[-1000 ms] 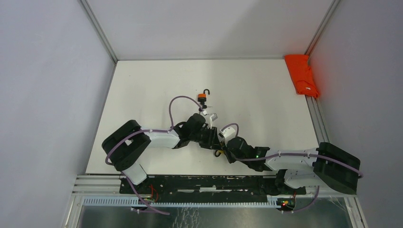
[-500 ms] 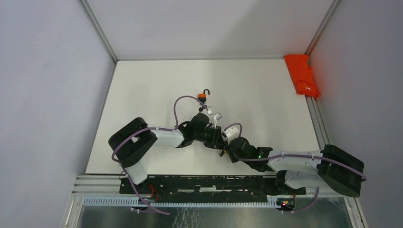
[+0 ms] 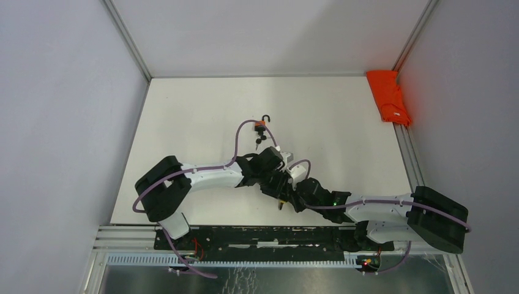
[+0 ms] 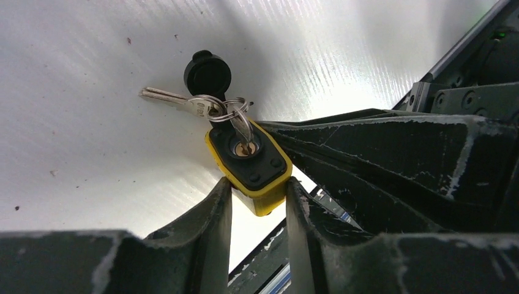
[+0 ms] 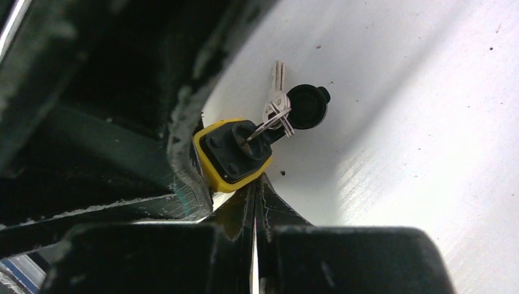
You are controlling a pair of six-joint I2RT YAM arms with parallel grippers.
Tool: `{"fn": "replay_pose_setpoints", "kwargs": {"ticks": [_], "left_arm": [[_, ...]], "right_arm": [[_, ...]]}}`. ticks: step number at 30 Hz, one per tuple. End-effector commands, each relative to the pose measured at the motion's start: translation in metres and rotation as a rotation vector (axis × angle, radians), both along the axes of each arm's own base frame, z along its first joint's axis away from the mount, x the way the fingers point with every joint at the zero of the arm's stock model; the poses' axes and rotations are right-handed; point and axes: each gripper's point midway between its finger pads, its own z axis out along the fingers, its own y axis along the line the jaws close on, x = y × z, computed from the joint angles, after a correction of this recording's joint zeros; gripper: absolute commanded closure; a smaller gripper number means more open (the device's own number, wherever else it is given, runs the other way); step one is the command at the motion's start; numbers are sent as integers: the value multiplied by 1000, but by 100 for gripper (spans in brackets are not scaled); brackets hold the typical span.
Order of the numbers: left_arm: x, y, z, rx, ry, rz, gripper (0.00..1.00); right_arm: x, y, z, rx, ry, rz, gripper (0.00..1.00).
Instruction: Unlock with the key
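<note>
A yellow padlock (image 4: 251,162) with a black face is clamped between the fingers of my left gripper (image 4: 257,187), keyhole end outward. A silver key (image 4: 243,131) sits in the keyhole. From its ring hangs a second key (image 4: 171,98); a round black cap (image 4: 208,70) is attached to the padlock. The shackle is hidden. In the right wrist view the same padlock (image 5: 232,153) and key (image 5: 263,128) show just above my right gripper (image 5: 255,184). That gripper is shut with nothing between its fingers, and its tips are at the padlock's yellow edge. Both grippers meet near the table's front middle (image 3: 283,191).
An orange padlock (image 3: 261,124) with a black open shackle lies further back on the white table (image 3: 330,122), small keys (image 3: 259,141) beside it. A folded orange-red cloth (image 3: 388,97) lies at the back right edge. Grey walls close in on three sides.
My left arm has stretched rightward and its gripper has moved slightly toward the front, carrying the yellow padlock. This has uncovered more of the keys by the orange padlock. The right gripper stayed shut and hardly moved.
</note>
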Motion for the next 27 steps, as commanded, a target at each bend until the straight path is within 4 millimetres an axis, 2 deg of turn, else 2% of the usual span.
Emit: {"fn": "replay_pose_setpoints", "kwargs": {"ticks": [1,9,18,22,27], "left_arm": [[-42,-34,25,-85,-44,-189,60],[-29,-28,13,94,-195,-97,59],[-14,-8,3,192,-315,2,58],[-14,-10,0,185,-324,-16,58],[-23,-13,-12,183,-285,-40,61]], "right_arm": [[0,51,49,252,-42,86,100],[-1,53,54,272,-43,90,100],[3,49,74,298,-78,68,99],[4,47,78,298,-85,60,97],[6,43,79,291,-92,45,95]]}}
